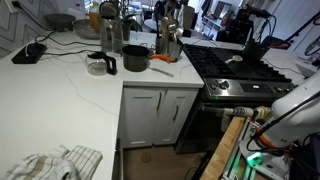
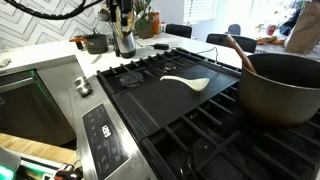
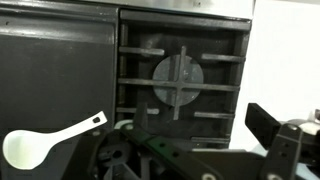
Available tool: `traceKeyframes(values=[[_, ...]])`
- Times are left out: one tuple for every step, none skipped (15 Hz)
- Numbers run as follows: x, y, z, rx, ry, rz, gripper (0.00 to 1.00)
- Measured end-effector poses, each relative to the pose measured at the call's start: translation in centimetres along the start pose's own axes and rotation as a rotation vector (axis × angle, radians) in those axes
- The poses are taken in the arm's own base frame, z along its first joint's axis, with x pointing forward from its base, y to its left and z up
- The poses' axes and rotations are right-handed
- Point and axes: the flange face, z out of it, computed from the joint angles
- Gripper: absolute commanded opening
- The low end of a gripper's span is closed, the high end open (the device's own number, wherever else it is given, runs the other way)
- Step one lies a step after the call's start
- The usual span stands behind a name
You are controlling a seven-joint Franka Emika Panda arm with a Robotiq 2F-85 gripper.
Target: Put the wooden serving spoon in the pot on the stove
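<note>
The large dark pot [image 2: 280,85] stands on the right of the stove [image 2: 180,110], on the black grates. A brown wooden spoon handle [image 2: 237,52] sticks up out of the pot and leans on its rim. A white plastic spoon [image 2: 190,83] lies on the flat black griddle; it also shows in the wrist view [image 3: 40,146]. My gripper [image 3: 200,126] is open and empty, high above a burner [image 3: 178,75], to the left of the white spoon. The pot is out of the wrist view.
The stove [image 1: 235,72] stands against a white counter [image 1: 60,90] that holds a black pot [image 1: 135,58], bottles and a utensil holder [image 2: 124,35]. A cloth [image 1: 55,163] lies at the counter's front edge. The white arm [image 1: 295,110] stands in front of the stove.
</note>
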Motion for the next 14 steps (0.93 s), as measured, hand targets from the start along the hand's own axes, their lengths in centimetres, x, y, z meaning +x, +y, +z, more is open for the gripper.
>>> traceKeyframes(values=[[-1.0, -2.3, 0.5, -0.016, -0.016, -0.054, 1.0], [-2.2, -4.5, 1.0, -0.035, -0.029, -0.107, 1.0], [-3.5, -6.7, 1.5, -0.054, -0.041, -0.161, 1.0], [-5.0, -8.7, 1.9, -0.074, -0.05, -0.213, 1.0], [-6.6, -10.5, 2.2, -0.093, -0.055, -0.263, 1.0], [-8.3, -12.1, 2.4, -0.113, -0.055, -0.313, 1.0], [-10.1, -13.7, 2.5, -0.134, -0.052, -0.363, 1.0], [-11.9, -15.0, 2.5, -0.156, -0.045, -0.41, 1.0], [-13.9, -16.3, 2.5, -0.18, -0.033, -0.457, 1.0], [-15.9, -17.3, 2.4, -0.202, -0.02, -0.5, 1.0], [-17.8, -18.1, 2.2, -0.222, -0.001, -0.546, 1.0], [-19.6, -18.6, 1.9, -0.239, 0.019, -0.593, 1.0], [-21.3, -18.8, 1.5, -0.252, 0.043, -0.639, 1.0], [-22.9, -18.8, 0.9, -0.263, 0.07, -0.685, 1.0]])
